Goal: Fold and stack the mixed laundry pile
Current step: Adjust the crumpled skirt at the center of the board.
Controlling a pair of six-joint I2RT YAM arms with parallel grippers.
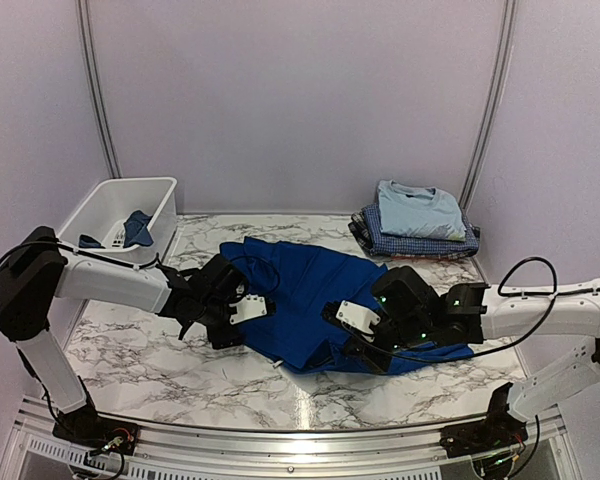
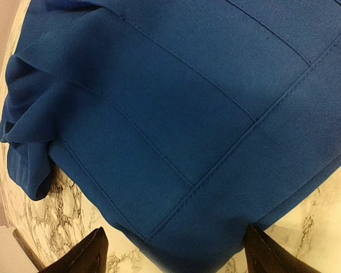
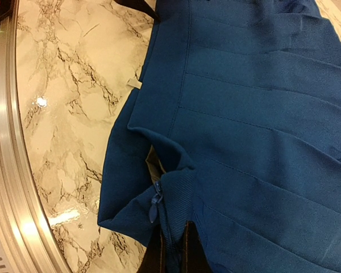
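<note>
A royal blue garment (image 1: 310,285) lies spread on the marble table (image 1: 140,350). My left gripper (image 1: 228,330) hangs at its left edge, open. In the left wrist view its black fingers (image 2: 91,253) stand wide apart on either side of a seamed corner of the blue cloth (image 2: 176,114), with nothing gripped. My right gripper (image 1: 352,350) sits at the garment's near edge, shut on the ribbed band beside the zipper pull (image 3: 154,199). The right wrist view shows that gripper (image 3: 173,227) pinching the band, the cloth (image 3: 261,131) lifted into a small fold there.
A folded stack stands at the back right: a light blue T-shirt (image 1: 418,208) on a navy check shirt (image 1: 420,242). A white bin (image 1: 100,200) at the back left holds a dark blue cloth (image 1: 135,228). A metal rail (image 1: 300,425) runs along the near edge.
</note>
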